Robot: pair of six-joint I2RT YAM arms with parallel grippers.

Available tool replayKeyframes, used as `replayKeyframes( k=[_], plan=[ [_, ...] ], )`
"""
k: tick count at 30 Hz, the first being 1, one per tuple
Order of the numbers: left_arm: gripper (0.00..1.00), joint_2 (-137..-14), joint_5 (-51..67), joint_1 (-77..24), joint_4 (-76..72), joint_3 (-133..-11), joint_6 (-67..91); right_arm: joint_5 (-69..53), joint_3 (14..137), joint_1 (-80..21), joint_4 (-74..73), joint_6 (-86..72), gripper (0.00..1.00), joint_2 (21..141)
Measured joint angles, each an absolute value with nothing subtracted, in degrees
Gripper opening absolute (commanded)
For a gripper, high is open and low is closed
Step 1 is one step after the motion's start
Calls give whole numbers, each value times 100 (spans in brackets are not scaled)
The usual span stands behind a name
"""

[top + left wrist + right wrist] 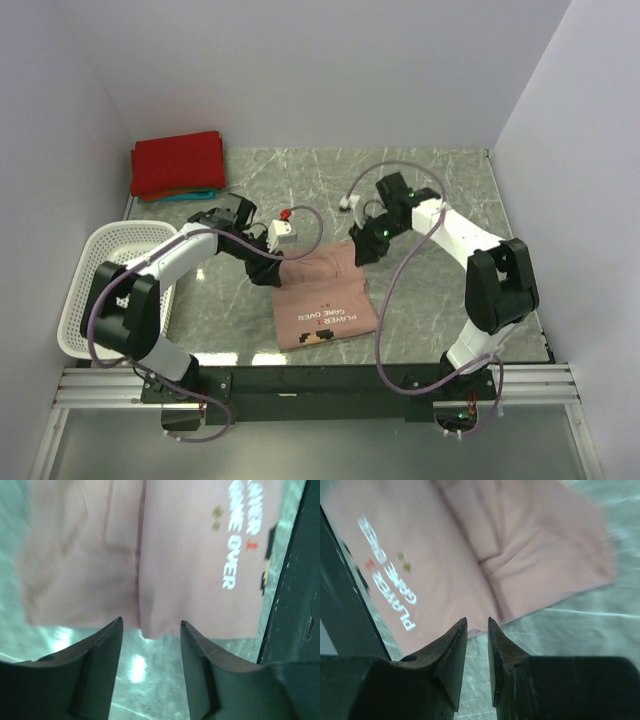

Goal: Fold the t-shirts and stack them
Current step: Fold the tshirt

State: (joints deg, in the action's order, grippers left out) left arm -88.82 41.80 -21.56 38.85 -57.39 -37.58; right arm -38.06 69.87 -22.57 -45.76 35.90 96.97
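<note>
In the top view you are looking down from above and behind the arm bases, taking in the whole table. Both wrist cameras are looking from close range across the pink t-shirt, sharing its white print from opposite sides.

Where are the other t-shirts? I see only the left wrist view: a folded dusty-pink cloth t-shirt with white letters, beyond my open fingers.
Observer: A folded bright red cloth t-shirt lies in the far left corner of the table, teal cloth showing under it.
Operator: Where is the right gripper?
Observer: The right gripper hangs by the far right corner of the dusty-pink t-shirt, fingers slightly apart, holding nothing.
Operator: What stands left of it?
Observer: A white perforated plastic basket, at the table's left edge.
</note>
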Motion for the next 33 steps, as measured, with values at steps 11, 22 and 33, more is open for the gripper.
replayKeyframes(
  k=[11, 22, 33],
  plan=[
    [52, -8807, 4077, -3153, 3059, -6040, -3911, -4980, 8827, -1697, -4473, 1870, 13, 11218],
    [48, -10219, 3607, -3728, 2504, -6414, -3636, -5651, 9177, -1704, -3889, 526, 11, 12309],
    [14, -10600, 3474, -4051, 2547, -6626, -3732, -5743, 8851, -1868, -3470, 239, 9, 12392]
  ],
)
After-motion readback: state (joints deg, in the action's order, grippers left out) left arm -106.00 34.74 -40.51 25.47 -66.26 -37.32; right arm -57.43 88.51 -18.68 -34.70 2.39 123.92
